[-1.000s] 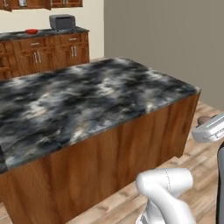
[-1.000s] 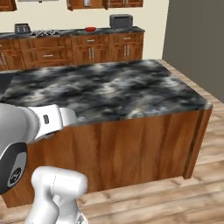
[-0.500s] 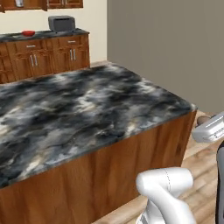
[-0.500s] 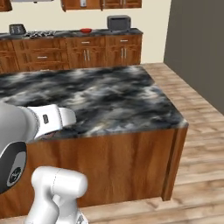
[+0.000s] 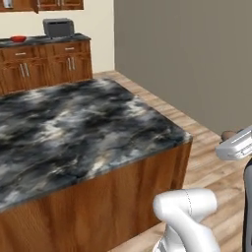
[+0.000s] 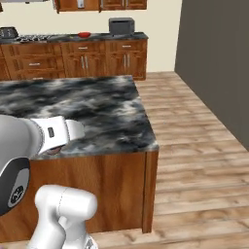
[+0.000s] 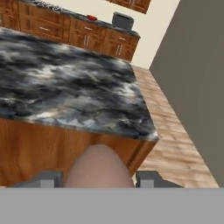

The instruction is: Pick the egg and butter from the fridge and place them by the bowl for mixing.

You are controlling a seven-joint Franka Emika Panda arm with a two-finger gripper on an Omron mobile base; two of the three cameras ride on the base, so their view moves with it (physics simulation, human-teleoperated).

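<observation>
In the hand view a brownish rounded egg (image 7: 99,168) sits between the two finger tips, with my gripper (image 7: 100,180) shut on it. From the left base view the hand (image 5: 237,144) hangs at the right edge over the wooden floor, a bit of the egg (image 5: 227,135) showing above it. In the right base view the hand (image 6: 62,133) is in front of the island's near edge. A tall plain grey wall stands at the right. The butter is out of view.
A dark marble island (image 5: 74,128) with wooden sides fills the left and middle. Against the back wall, brown cupboards carry a small red bowl (image 6: 84,34) and a grey toaster (image 6: 121,25). Wooden floor (image 6: 194,146) runs between the island and the grey wall.
The whole picture has shifted: the base has moved, so the island slides left and the grey wall grows at the right. The gripper stays shut on the egg.
</observation>
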